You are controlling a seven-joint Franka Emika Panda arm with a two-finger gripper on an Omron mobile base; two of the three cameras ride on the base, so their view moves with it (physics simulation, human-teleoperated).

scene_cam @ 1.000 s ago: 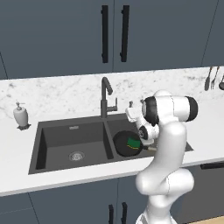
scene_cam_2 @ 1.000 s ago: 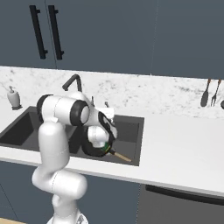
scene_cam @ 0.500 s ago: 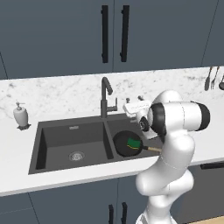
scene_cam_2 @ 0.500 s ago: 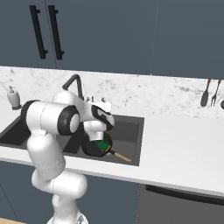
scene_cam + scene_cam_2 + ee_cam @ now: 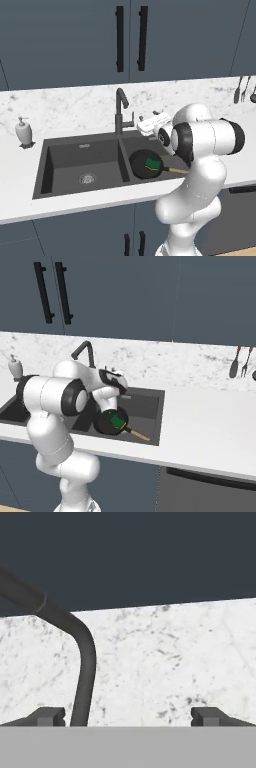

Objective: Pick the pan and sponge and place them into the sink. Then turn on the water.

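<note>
The white marble worktop carries the dark double sink. The tall faucet stands behind the divider; in the hand view its curved neck rises just right of the left fingertip. The black pan lies in the right basin, its handle resting up on the front rim. The green sponge sits inside the pan. The tool hovers beside the faucet, above the right basin, spread wide and holding nothing. A soap dispenser stands left of the sink.
</note>
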